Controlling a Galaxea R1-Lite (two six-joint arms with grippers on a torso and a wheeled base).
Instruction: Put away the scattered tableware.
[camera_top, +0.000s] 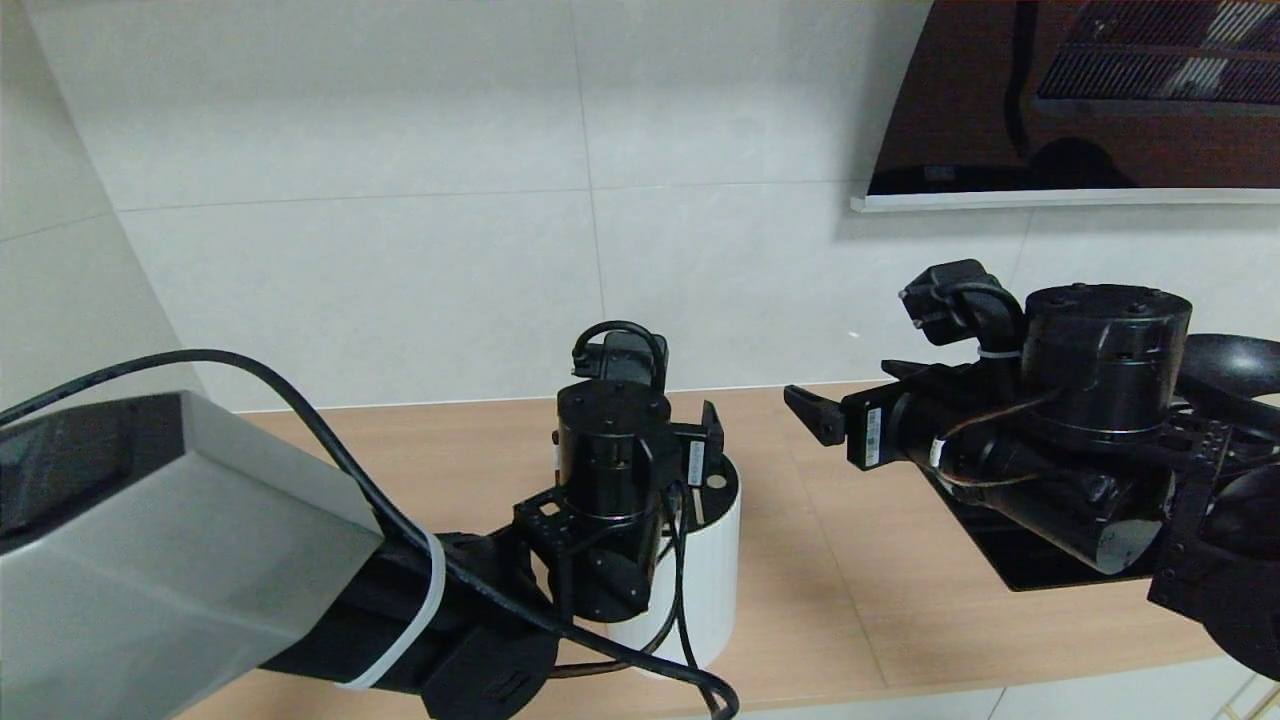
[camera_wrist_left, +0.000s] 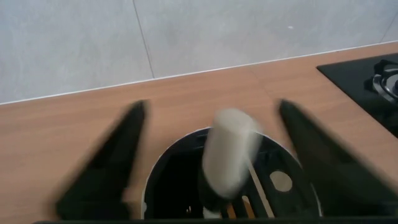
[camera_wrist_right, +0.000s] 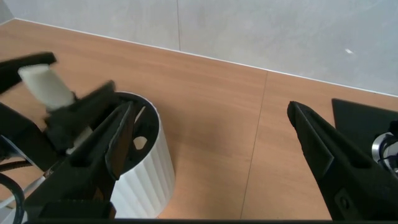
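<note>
Left gripper (camera_wrist_left: 211, 107), jaws wide, straddles a white-handled utensil (camera_wrist_left: 229, 149) standing in the white holder (camera_top: 715, 560): light, stiff, probably slick, best pinched mid-handle; right gripper (camera_wrist_right: 210, 109) likewise spread, empty

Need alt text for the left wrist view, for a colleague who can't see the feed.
The left gripper, its fingers open, straddles a white-handled utensil standing in a round white holder, without touching it. The holder sits on a wooden counter against a tiled wall, with a black stove off to one side.
</note>
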